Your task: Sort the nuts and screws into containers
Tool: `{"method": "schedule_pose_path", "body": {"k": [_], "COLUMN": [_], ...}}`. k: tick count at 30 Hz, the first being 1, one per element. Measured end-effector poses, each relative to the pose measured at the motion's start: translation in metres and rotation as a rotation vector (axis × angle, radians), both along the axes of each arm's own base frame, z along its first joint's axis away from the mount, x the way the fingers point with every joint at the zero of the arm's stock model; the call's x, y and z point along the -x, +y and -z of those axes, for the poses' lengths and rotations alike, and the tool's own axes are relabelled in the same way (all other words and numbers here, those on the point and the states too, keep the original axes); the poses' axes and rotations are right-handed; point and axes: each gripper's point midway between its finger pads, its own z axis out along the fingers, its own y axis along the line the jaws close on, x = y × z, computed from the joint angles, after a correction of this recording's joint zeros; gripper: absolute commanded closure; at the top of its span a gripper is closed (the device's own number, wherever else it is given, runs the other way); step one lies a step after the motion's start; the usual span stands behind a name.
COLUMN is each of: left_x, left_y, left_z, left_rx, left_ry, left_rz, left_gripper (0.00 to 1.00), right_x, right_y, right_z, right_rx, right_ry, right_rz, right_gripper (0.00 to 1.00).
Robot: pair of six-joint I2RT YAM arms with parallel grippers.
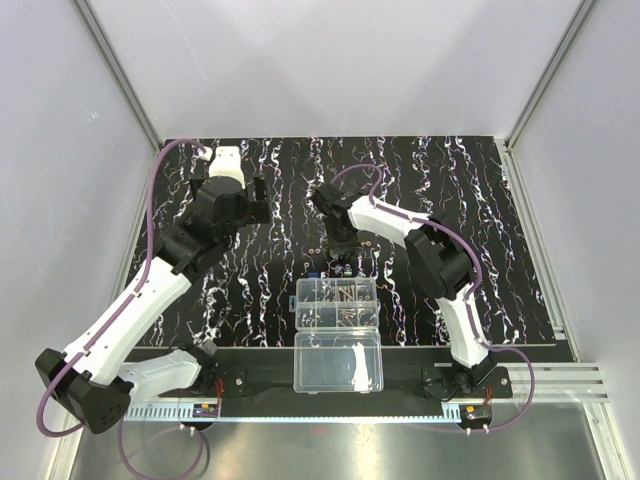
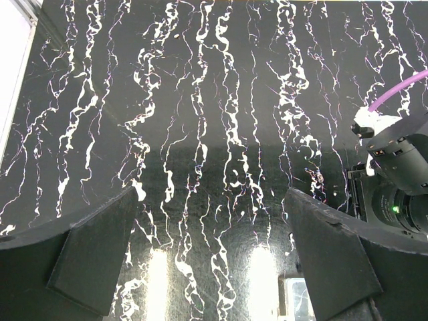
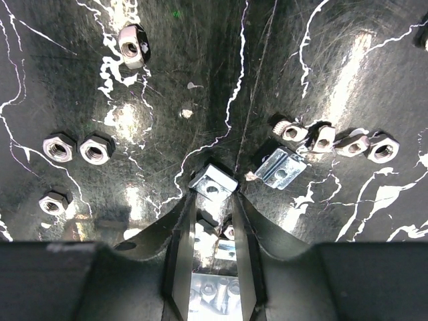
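My two arms are white shells over black joints, the left arm based at seven o'clock and the right arm at five. A purple cable runs along each. The left fingers are matte black wedges; the right fingers are dark, slim blades.

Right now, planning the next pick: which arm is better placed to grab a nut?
Right. The right claw is low over the mat, a square nut at its tips, hex nuts nearby. The left claw hangs open over bare mat, no nuts under it.
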Motion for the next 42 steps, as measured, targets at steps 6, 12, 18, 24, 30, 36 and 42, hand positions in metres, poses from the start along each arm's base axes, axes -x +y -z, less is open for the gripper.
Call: {"method": "schedule_pose_path", "body": {"k": [6,12,18,24,30,36,42], "left_x": [0.0,0.0,0.0,0.0,0.0,0.0,0.001], "left_y": [0.0,0.0,0.001,0.001,0.001,0.001,0.001], "left_z": [0.0,0.0,0.0,0.0,0.0,-0.002,-0.005], "left_rx": [0.0,0.0,-0.003,-0.003,-0.003,-0.002,-0.002], "left_ry": [0.0,0.0,-0.002,-0.002,-0.003,-0.007,-0.017], "left_rz": [0.0,0.0,-0.006,-0.007,-0.006,-0.007,-0.006], "left_gripper": [0.01,0.01,0.01,0.01,0.01,0.01,0.01], "right_x": [0.0,-0.001,0.004,0.005,0.003,0.002,0.002], "right_y": [0.0,-0.001,0.001,0.004,0.012,0.008,0.005], "right_z": [0.0,-0.001,-0.001,-0.002,-0.003,-0.001,0.0], "right_rx": [0.002,0.014,0.001,-0.019,-0.048,-0.021,-0.016], "right_ry": [-0.001,0.006,0.038,0.045,0.064,0.076,0.075], "right_rz": [-0.004,0.009,0.114,0.24,0.352,0.464,0.518], "right_gripper": [0.65,0.49,0.45,0.45,0.46,0.51,0.52]}}
